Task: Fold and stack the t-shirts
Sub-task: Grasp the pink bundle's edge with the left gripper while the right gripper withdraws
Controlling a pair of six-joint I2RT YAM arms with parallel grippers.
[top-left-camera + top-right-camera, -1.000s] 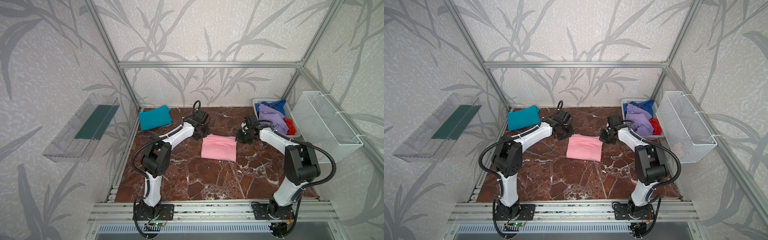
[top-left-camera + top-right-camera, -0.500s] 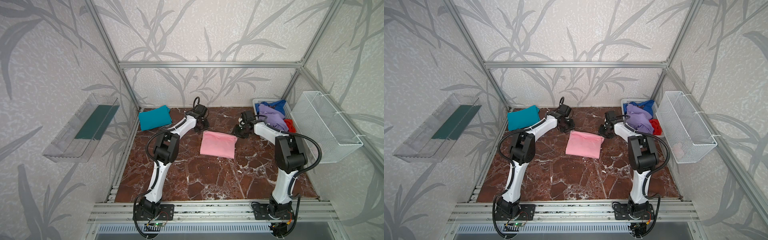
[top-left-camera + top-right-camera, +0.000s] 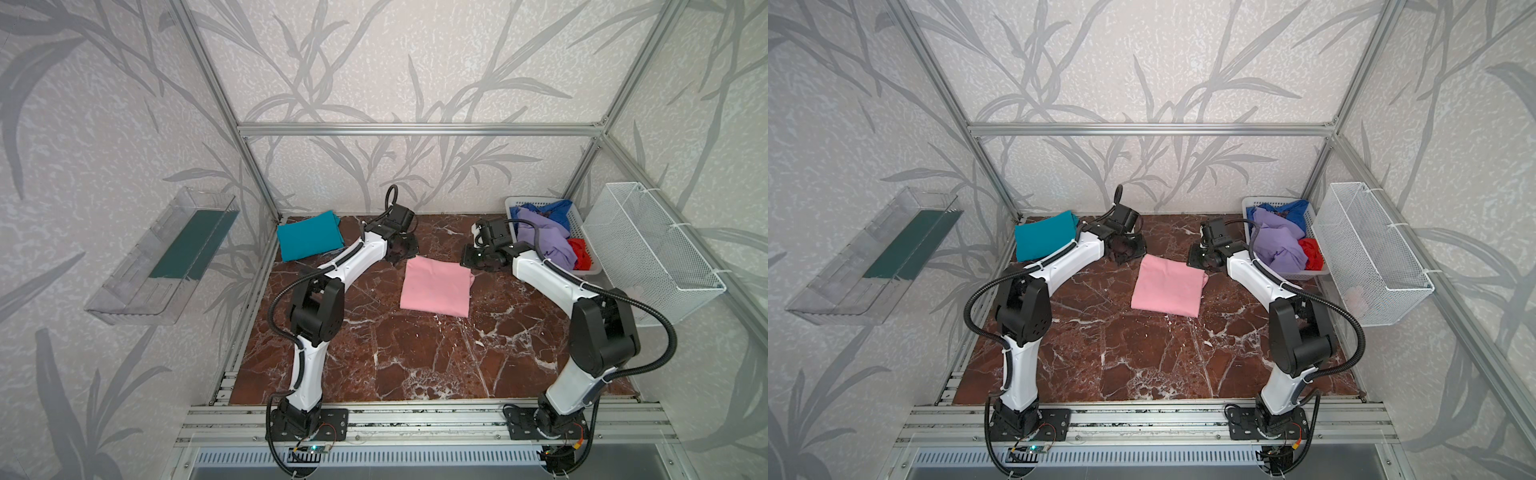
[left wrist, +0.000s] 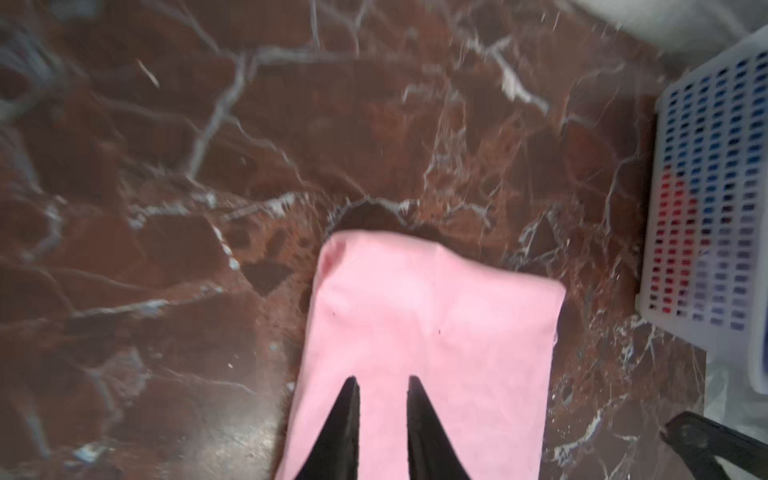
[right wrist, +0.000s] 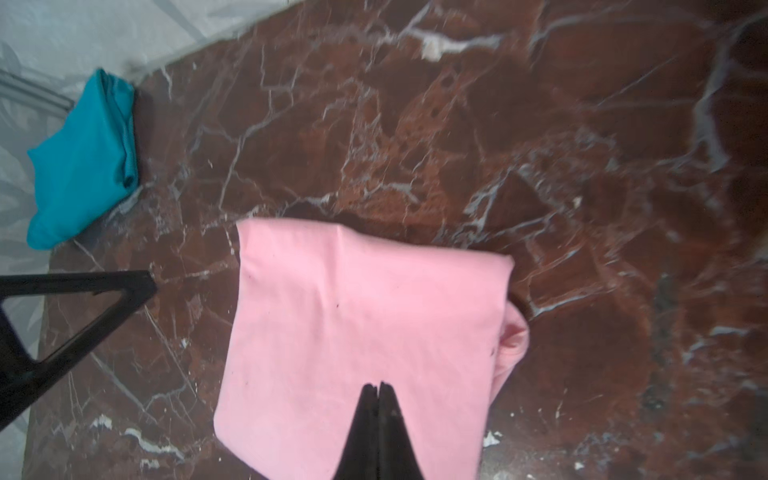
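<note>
A folded teal t-shirt (image 3: 309, 235) lies in the far left corner of the bench (image 3: 415, 365). My left fingers (image 4: 351, 395), slightly apart and empty, hang over the far left corner of the folded pink t-shirt (image 3: 436, 286), which lies mid-bench. My right fingers (image 5: 379, 399), pressed together on nothing, hang over its far right corner. At far right, a white slotted plastic basket (image 3: 592, 272) holds a crumpled lavender t-shirt (image 3: 544, 241), a blue t-shirt (image 3: 555, 208) and a red t-shirt (image 3: 579, 251).

Five t-shirts (image 3: 436, 286); two baskets (image 3: 656, 249); one clear shelf (image 3: 137, 286).
</note>
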